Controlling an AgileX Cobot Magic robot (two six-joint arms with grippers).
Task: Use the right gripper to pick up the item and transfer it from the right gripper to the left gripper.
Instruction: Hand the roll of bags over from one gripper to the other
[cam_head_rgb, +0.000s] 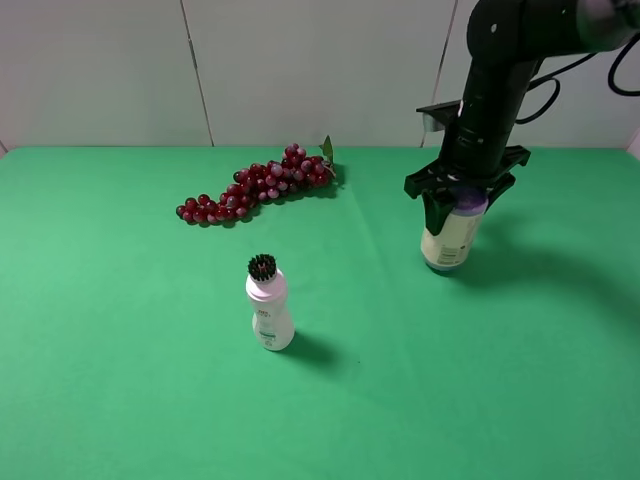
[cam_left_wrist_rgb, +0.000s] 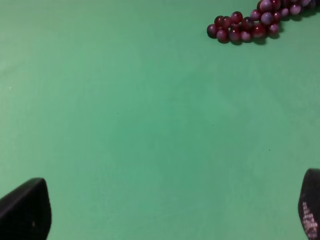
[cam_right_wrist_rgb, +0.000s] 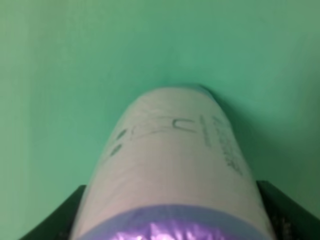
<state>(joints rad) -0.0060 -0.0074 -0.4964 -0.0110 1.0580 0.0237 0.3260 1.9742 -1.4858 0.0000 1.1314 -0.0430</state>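
Right hand (cam_head_rgb: 462, 203) clamps canister (cam_head_rgb: 452, 240) (lid end), open table (cam_head_rgb: 120, 400) around; left hand (cam_left_wrist_rgb: 167, 207) wide.

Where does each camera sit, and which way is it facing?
Exterior high: mounted high, looking down on green table, grapes, white bottle, canister; shows right arm, right jaws around the canister's top.
Left wrist: on left arm, facing table and grapes; left jaws open.
Right wrist: on right arm, looking along the canister; right jaws flank it.
Shared: grapes, exterior high and left wrist.
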